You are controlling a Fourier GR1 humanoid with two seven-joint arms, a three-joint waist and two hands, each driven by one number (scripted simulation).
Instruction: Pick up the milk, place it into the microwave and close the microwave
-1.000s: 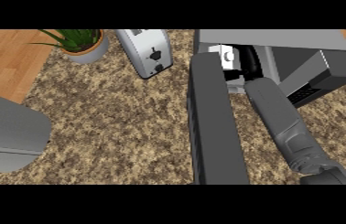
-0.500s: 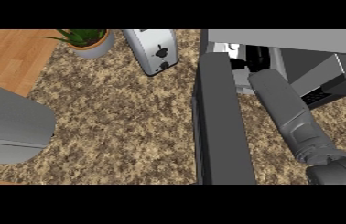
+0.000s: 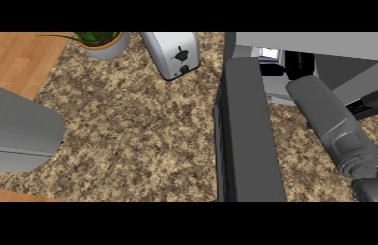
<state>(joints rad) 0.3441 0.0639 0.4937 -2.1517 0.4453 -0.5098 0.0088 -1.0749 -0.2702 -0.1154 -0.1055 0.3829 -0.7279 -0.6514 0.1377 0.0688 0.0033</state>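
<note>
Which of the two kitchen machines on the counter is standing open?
The microwave at the upper right: its dark door swings out toward the viewer, and the right forearm reaches inside. The silver toaster, beside the potted plant, has no door.

Right forearm [image 3: 328, 121] outstretched (hand [image 3: 297, 64] barely visible)

Milk carton [image 3: 269, 54] partly visible inside microwave.

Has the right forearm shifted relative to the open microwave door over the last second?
Cannot tell for sure: the whole view has shifted. Against the microwave door, the right forearm seems to sit a little farther from it now.
</note>
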